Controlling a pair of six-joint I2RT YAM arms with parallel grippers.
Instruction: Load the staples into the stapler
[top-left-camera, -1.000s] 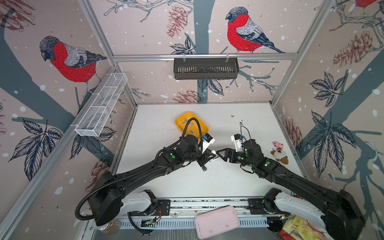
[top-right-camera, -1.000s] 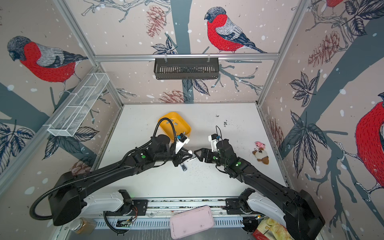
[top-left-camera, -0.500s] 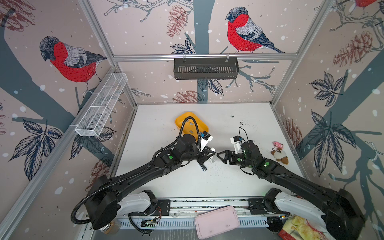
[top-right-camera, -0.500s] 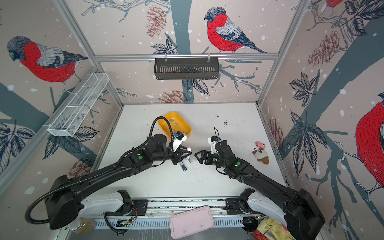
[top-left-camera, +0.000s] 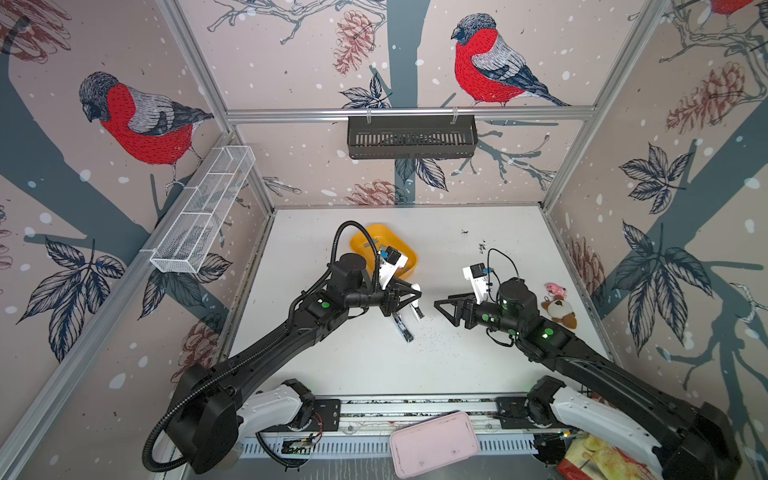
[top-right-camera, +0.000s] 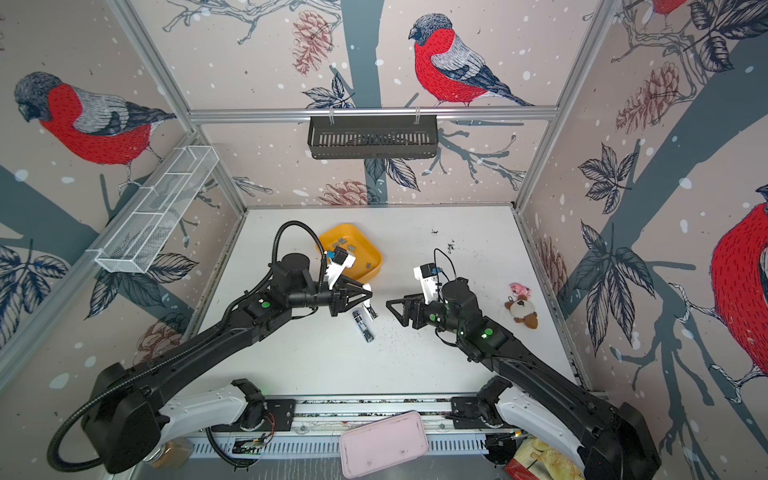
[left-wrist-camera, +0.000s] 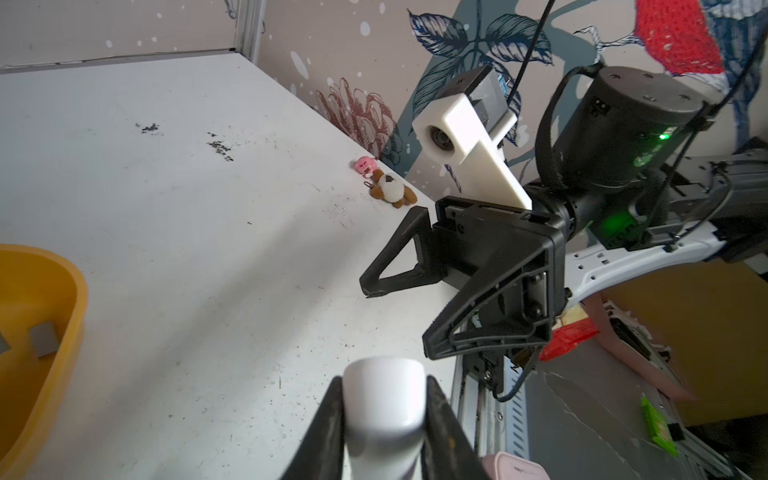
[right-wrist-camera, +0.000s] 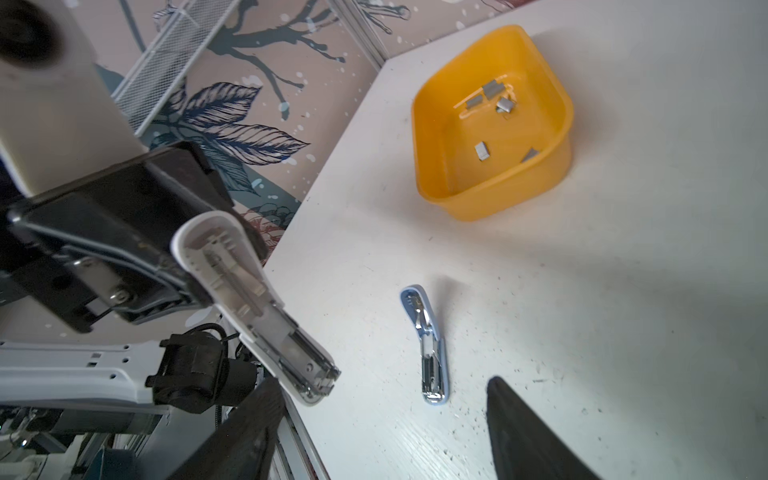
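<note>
Two grippers nose to nose over table (top-left-camera: 457, 365). Left gripper (top-left-camera: 409, 297) clamped on white stapler (right-wrist-camera: 249, 299), long axis slanting down toward table, open channel facing right side. Right gripper (left-wrist-camera: 395, 322) wide open, empty. Yellow tray (right-wrist-camera: 490, 208) just beyond left gripper, toward back wall. Staples (right-wrist-camera: 482, 150) loose in tray; left arm nearer but busy, so likely right takes stapler to free it.

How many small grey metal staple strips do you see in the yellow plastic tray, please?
5 staple strips in the yellow tray: three clustered, two apart; others may be hidden.
</note>
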